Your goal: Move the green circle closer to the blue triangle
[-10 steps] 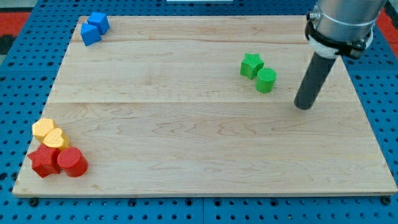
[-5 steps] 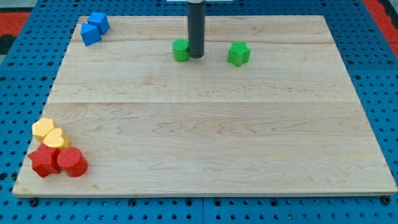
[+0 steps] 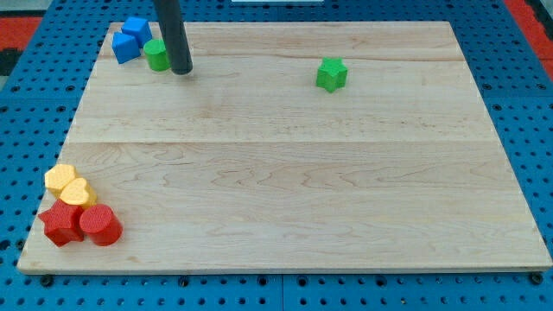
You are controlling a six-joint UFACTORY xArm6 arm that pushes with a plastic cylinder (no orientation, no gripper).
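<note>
The green circle (image 3: 156,55) lies at the view's top left on the wooden board (image 3: 285,164), just right of the blue triangle (image 3: 125,47) and nearly touching it. A blue cube (image 3: 136,30) sits just above the triangle. My tip (image 3: 181,71) rests on the board right beside the green circle, on its right side, touching or almost touching it. The dark rod rises out of the top of the view.
A green star (image 3: 331,74) lies alone at the upper middle right. At the lower left corner are a yellow block (image 3: 60,179), a yellow heart (image 3: 78,193), a red star (image 3: 60,223) and a red circle (image 3: 100,225), bunched together.
My tip has swept left along the top of the board, pushing the green circle from beside the green star to next to the blue triangle. The green star shifted slightly up-left early on.
</note>
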